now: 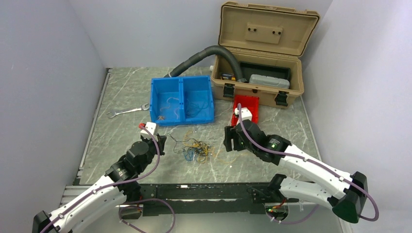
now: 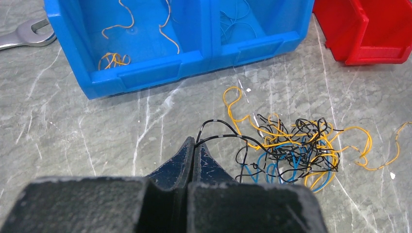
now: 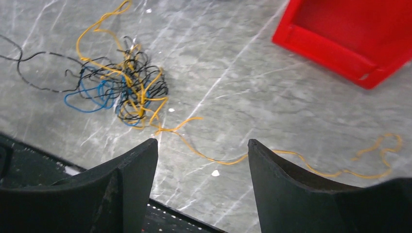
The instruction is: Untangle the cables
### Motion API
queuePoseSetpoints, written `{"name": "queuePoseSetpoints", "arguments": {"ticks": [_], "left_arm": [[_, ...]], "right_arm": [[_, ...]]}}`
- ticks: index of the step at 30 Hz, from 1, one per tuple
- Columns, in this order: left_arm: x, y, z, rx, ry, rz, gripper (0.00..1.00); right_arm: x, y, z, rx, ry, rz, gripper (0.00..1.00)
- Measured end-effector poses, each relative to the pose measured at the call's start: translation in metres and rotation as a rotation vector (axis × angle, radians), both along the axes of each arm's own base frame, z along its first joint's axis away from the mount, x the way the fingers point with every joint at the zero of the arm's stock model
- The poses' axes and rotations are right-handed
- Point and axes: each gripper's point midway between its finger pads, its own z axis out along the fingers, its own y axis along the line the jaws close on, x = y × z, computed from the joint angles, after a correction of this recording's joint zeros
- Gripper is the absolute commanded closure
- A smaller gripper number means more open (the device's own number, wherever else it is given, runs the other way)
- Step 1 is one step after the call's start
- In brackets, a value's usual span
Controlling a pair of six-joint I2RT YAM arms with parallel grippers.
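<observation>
Big grey marbled table under everything. The open tan plastic hard case sits at the back, well beyond both sets of jaws, with a thick grey corrugated hose curling into it. A blue plastic two-compartment bin sits straight out past the left jaws. It has a few yellow strands in its left half and some thin dark ones in the right. The small red plastic bin is beyond the right jaws and off to their right. A silver metal wrench lies beyond the left jaws on their left side, beside the blue bin. The left gripper has its jaws pressed together, pinching a thin black wire right at the tips. That wire arcs off to the right into the main tangle of hair-thin yellow, black and blue cables. The tangle sits on the table between the two grippers, just ahead and right of the left jaws and ahead and left of the right ones. The right gripper has its jaws spread wide with nothing in them. One loose yellow strand trails out of the tangle across the table just past those open tips.
</observation>
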Motion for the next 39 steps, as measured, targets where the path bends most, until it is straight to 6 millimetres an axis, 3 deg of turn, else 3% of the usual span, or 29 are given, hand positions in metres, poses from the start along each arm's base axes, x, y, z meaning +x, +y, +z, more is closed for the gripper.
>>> {"name": "queuePoseSetpoints", "arguments": {"ticks": [11,21,32,35,39], "left_arm": [[0.001,-0.001,0.000,-0.001,-0.001,-0.001,1.00],[0.001,-0.001,0.000,0.001,-0.003,-0.004,1.00],[0.001,-0.002,-0.002,0.011,0.004,-0.005,1.00],[0.001,-0.002,-0.002,0.011,0.005,-0.005,1.00],[0.001,-0.002,-0.003,0.012,0.006,-0.005,1.00]], "right_arm": [[-0.009,0.035,-0.052,0.059,0.101,0.123,0.28],[-0.005,0.058,-0.067,0.094,0.126,0.169,0.32],[-0.005,0.066,-0.091,0.078,0.172,0.188,0.40],[-0.009,0.067,-0.099,0.078,0.189,0.198,0.53],[-0.011,0.067,-0.107,0.070,0.212,0.204,0.92]]}}
